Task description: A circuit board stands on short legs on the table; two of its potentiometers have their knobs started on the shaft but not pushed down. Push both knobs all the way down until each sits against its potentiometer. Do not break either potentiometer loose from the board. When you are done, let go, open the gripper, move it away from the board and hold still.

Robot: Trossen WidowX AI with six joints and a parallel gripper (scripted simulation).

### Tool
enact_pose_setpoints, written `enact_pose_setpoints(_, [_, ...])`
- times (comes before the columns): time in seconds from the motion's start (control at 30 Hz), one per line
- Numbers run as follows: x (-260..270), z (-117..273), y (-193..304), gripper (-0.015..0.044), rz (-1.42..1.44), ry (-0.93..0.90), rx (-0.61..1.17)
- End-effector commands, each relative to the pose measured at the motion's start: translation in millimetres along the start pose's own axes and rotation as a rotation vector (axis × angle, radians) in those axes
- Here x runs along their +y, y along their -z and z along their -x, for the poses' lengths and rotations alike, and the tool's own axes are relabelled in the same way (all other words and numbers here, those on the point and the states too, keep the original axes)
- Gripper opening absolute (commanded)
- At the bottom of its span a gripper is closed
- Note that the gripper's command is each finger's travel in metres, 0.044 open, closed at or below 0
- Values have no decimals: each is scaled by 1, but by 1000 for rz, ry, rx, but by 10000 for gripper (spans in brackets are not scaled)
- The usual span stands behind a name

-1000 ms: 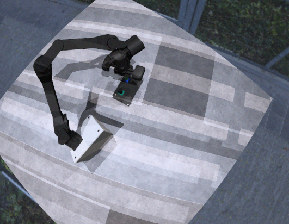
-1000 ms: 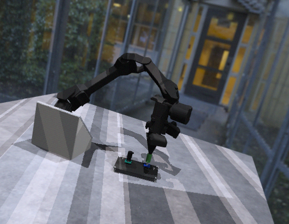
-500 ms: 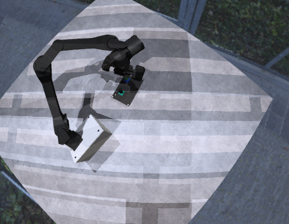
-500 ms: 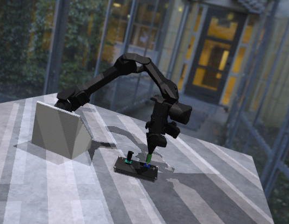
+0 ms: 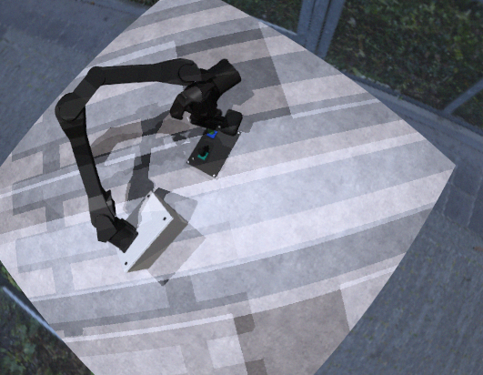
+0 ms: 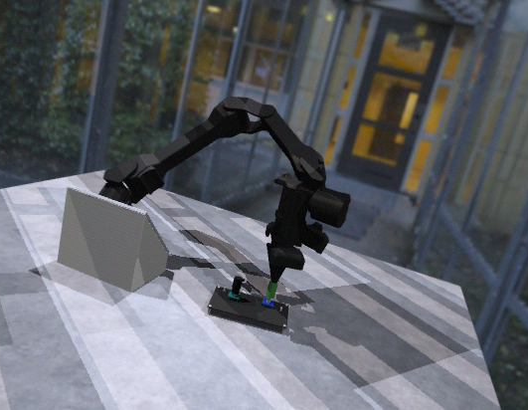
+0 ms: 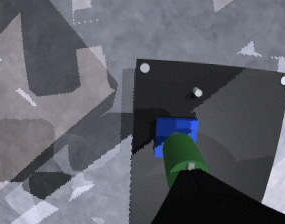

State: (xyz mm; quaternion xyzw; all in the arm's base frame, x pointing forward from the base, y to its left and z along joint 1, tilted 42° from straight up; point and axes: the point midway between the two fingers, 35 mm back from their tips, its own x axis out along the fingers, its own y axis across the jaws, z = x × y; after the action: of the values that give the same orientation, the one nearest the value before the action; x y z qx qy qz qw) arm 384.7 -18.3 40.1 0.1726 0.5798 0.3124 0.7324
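The dark circuit board (image 5: 221, 152) (image 6: 250, 312) (image 7: 238, 130) stands low on the table. A green knob (image 6: 271, 290) (image 7: 180, 152) stands over the blue potentiometer (image 5: 212, 135) (image 6: 267, 303) (image 7: 163, 128); a short pale gap shows between them in the exterior view. A black knob (image 5: 202, 149) (image 6: 238, 284) stands over the teal potentiometer (image 5: 203, 157) (image 6: 234, 296); whether it sits fully down cannot be told. My gripper (image 6: 274, 281) (image 7: 189, 179) is shut, with the green knob held between its fingers. Its tips are at the top of the green knob. Both potentiometers are on the board.
A pale wedge-shaped block (image 5: 148, 228) (image 6: 102, 239) stands beside the arm's base, away from the board. The board has a small pale post (image 7: 197, 92) near the blue potentiometer and pale corner screws. The black knob stands upright to the side of my fingers.
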Motion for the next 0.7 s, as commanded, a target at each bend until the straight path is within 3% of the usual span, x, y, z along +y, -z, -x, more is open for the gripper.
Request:
enact_pose_setpoints(0.0, [1,-9,-1,0,9,-5,6])
enact_pose_setpoints(0.67, [2,-13,-1,0,9,-5,6])
